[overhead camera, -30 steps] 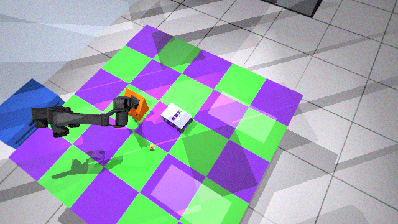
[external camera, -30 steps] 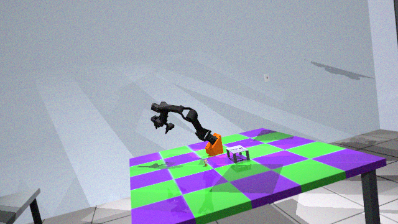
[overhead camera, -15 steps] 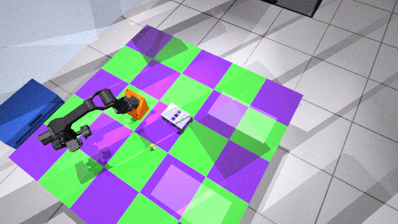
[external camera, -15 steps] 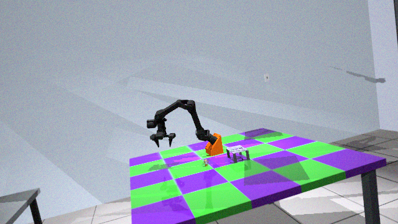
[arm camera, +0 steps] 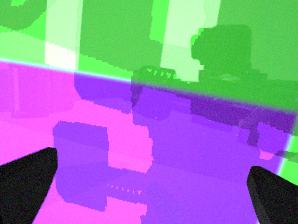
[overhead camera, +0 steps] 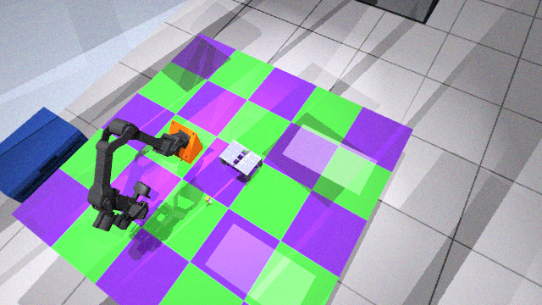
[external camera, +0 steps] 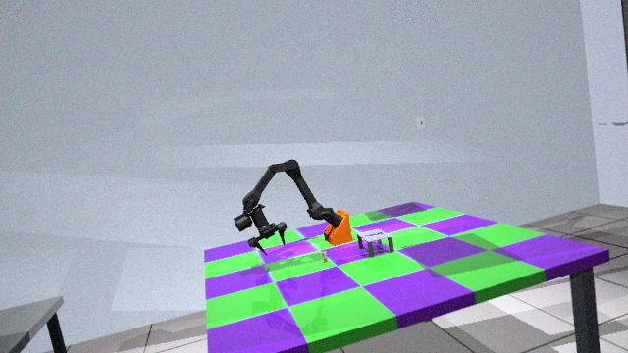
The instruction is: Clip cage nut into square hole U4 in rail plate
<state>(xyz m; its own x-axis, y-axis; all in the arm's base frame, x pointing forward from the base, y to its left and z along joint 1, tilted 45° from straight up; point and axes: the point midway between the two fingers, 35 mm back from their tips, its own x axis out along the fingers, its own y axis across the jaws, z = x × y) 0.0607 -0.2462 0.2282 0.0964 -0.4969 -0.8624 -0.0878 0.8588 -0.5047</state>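
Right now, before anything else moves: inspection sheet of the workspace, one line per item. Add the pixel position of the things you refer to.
Surface: green and purple checkered tabletop [overhead camera: 262,191] [external camera: 388,294], with shadows and pale light patches.
Job's things: small yellowish cage nut [overhead camera: 207,200] [external camera: 325,256] on the tabletop, out of the hole; pale rectangular rail plate [overhead camera: 249,163] [external camera: 374,234] raised on dark legs, with openings; U4 marking too small to read.
Clutter: nothing seen.
Gripper: black parallel-jaw gripper [external camera: 275,249] [arm camera: 154,167] open, nothing between its fingers, above the tabletop away from the nut.
Cables: nothing seen.
Surroundings: orange angled arm mount [overhead camera: 192,148] [external camera: 342,232] on the table; blue box-shaped object [overhead camera: 38,148] beside it; grey tiled floor [overhead camera: 423,186]; pale grey wall [external camera: 196,74] with a small white wall plate [external camera: 421,123].
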